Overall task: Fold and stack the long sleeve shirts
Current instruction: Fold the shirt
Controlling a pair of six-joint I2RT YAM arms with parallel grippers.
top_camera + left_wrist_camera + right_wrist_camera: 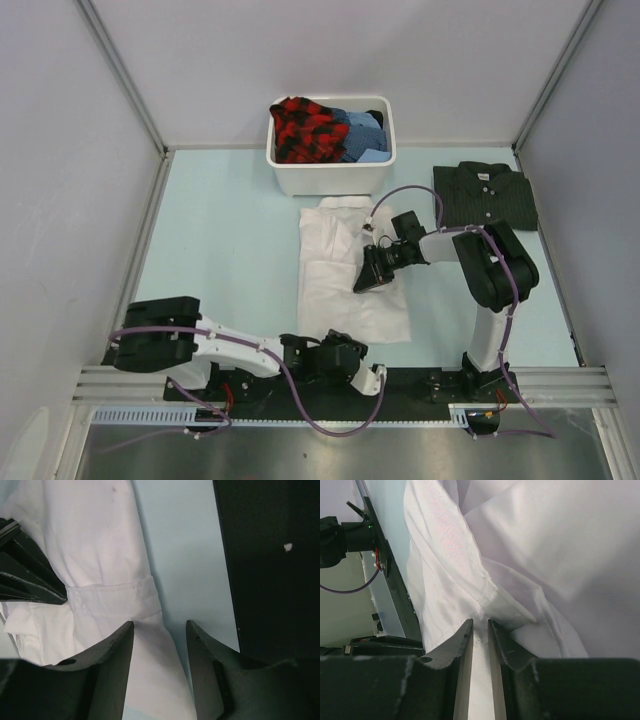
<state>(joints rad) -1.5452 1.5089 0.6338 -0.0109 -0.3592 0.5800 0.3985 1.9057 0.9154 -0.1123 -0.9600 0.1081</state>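
Judging by how things lie, roughly half the job can be called done: the dark striped shirt (485, 195) is already folded into a neat rectangle and parked at the far right of the table (230, 250), well apart from everything else. The white shirt (330, 285) is spread lengthwise in the middle, collar end just beside the white tub (330, 178) at the far side, hem end toward the near edge. It looks narrowed into a long panel, so the sleeves have probably been tucked in, but it is not yet folded short and nothing has been stacked on the dark one. More cloth, a red-and-black plaid piece (300, 130) and something blue (362, 135), is heaped in the tub, so more may be left. The right arm is bent over from the right, and the right gripper (480, 625) is brought down on the white shirt's right side about halfway along; its jaws are almost together with a stitched seam of white cloth caught in the slit, so a pinch is read there. The left arm is laid low along the near edge, and the left gripper (160, 630) is set at the hem edge with jaws clearly apart, cloth edge and bare table showing between them, nothing gripped.
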